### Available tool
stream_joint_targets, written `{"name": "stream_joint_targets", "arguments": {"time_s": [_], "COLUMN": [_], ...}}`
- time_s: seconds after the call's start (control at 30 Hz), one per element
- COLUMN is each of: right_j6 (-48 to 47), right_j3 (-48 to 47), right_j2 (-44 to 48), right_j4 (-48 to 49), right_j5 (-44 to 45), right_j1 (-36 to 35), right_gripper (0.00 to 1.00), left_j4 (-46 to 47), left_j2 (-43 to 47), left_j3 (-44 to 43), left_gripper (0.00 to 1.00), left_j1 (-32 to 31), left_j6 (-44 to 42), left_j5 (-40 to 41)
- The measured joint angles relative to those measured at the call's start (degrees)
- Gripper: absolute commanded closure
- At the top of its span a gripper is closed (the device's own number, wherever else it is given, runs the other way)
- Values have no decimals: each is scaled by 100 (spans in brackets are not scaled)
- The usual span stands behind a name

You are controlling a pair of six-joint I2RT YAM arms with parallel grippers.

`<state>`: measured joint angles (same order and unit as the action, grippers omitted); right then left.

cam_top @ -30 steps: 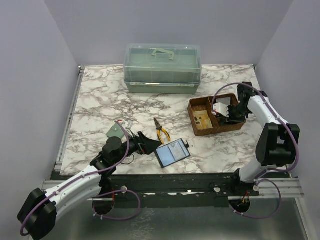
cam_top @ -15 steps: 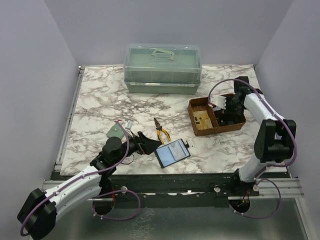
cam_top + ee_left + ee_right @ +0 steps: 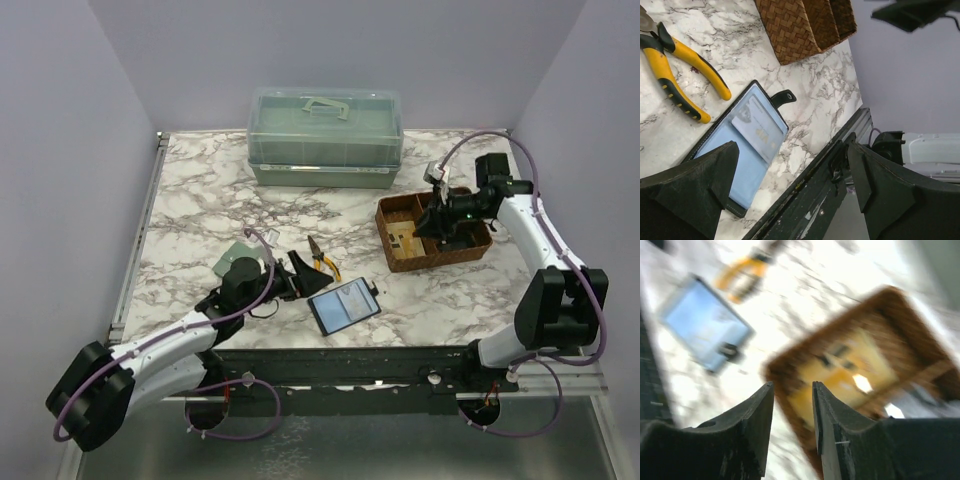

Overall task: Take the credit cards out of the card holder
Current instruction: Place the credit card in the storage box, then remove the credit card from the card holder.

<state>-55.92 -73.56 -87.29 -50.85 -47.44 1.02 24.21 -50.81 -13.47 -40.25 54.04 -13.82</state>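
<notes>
Top external: high and behind the arm bases, looking down and forward, far enough back to take in the whole bench (image 3: pixel 200 200).
Left wrist: low, close and tilted by the bench's front edge, facing the card holder (image 3: pixel 752 165), pliers (image 3: pixel 662 70) and a corner of the basket (image 3: pixel 795 25).
Right wrist: above the basket, looking down toward the front-left; blurred.
Shared: all three views show the card holder, pliers and basket.

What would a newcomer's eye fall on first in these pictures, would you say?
Probably the card holder, lying open near the table's front edge with its blue-grey lining up and a credit card tucked inside. Next come the yellow-handled pliers beside it, and the right gripper hovering over the woven basket on the right.
</notes>
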Motion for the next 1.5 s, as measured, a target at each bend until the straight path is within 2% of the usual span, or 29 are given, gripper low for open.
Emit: {"name": "stream_joint_targets", "arguments": {"time_s": [0.07,0.2,0.23,0.33,0.37,0.53,0.63,0.97,1.27,1.5], "right_j6": [426,1491,1716,2223,2277,2559,2710,2916,2953,2951], "right_j3": [481,1370,1523,1753,1753,1740,1740,1740,1740,1742], "right_j2": [83,83,83,85,94,179,278,448,448,431], "right_j4": [17,741,922,1207,1259,1445,1563,1703,1718,1716], "right_j5": [-1080,-2291,-2430,-2656,-2680,-2699,-2671,-2653,-2653,-2667], "right_j1": [-46,-57,-57,-59,-59,-57,-57,-59,-59,-57], "right_gripper": [57,56,56,56,56,56,56,56,56,56], "left_j4": [9,-46,-94,-656,-828,-2159,-2887,-4940,-6196,-6588], "left_j2": [-378,-986,-1139,-1834,-2046,-3250,-3766,-4909,-5659,-5838], "left_j3": [-208,-605,-732,-1423,-1644,-2828,-3318,-4848,-5899,-6131], "left_gripper": [2,3,6,31,34,35,39,33,35,38], "left_j1": [-15,-317,-466,-1139,-1274,-1727,-1906,-2402,-2470,-2511], "left_j6": [118,236,251,240,236,501,706,1609,1943,1965], "left_j5": [-24,162,271,868,1029,1711,2124,3112,3453,3626]}}
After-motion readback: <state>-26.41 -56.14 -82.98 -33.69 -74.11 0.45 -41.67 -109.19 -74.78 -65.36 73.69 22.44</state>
